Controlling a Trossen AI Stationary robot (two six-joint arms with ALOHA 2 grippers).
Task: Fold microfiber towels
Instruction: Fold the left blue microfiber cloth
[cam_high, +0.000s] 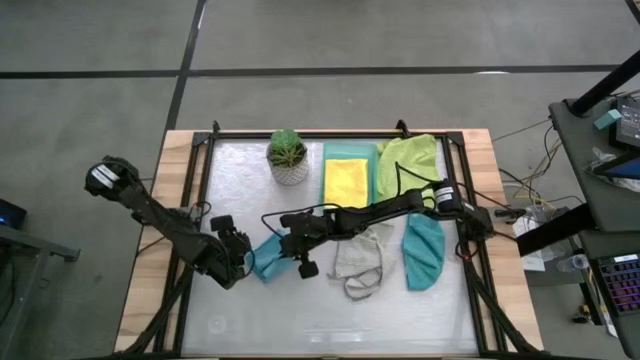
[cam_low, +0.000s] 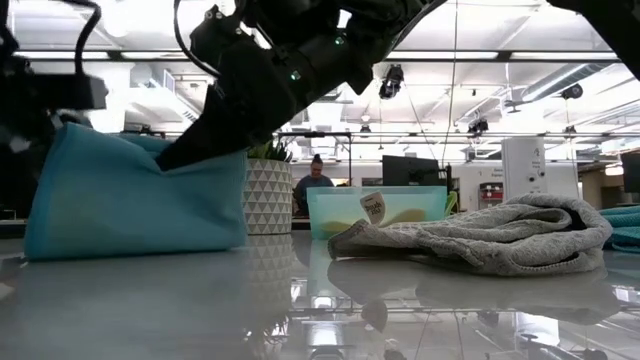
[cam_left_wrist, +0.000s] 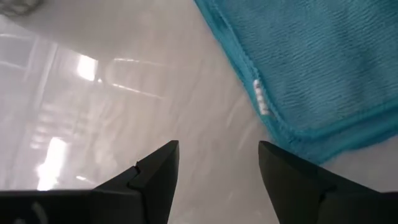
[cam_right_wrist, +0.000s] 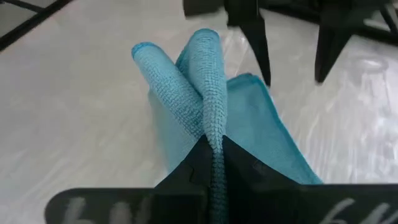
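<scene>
The light blue towel (cam_high: 264, 260) lies at the table's left middle, with my right gripper (cam_right_wrist: 213, 146) shut on it. My left gripper (cam_left_wrist: 217, 165) is open just left of it, above the bare table beside the towel's hemmed corner (cam_left_wrist: 292, 127), and touches nothing. To the right, a pale grey towel (cam_high: 362, 255) lies crumpled and a teal towel (cam_high: 423, 250) lies folded. A yellow towel (cam_high: 347, 180) lies in the mint tray (cam_high: 328, 160). Beside the tray lies a lime green towel (cam_high: 408, 160). My right gripper pinches a bunched fold of the light blue towel (cam_right_wrist: 214, 134) between its two fingers, several layers together. The fingers slant down from the table's right side. The held part is raised and the cloth hangs from it like a tent, its lower edge (cam_low: 130, 250) on the table.
A small potted plant (cam_high: 288, 155) stands at the far edge, left of the tray. The near quarter of the table (cam_high: 330, 320) shows only its glossy top. A black frame (cam_high: 200, 200) runs along the table's sides.
</scene>
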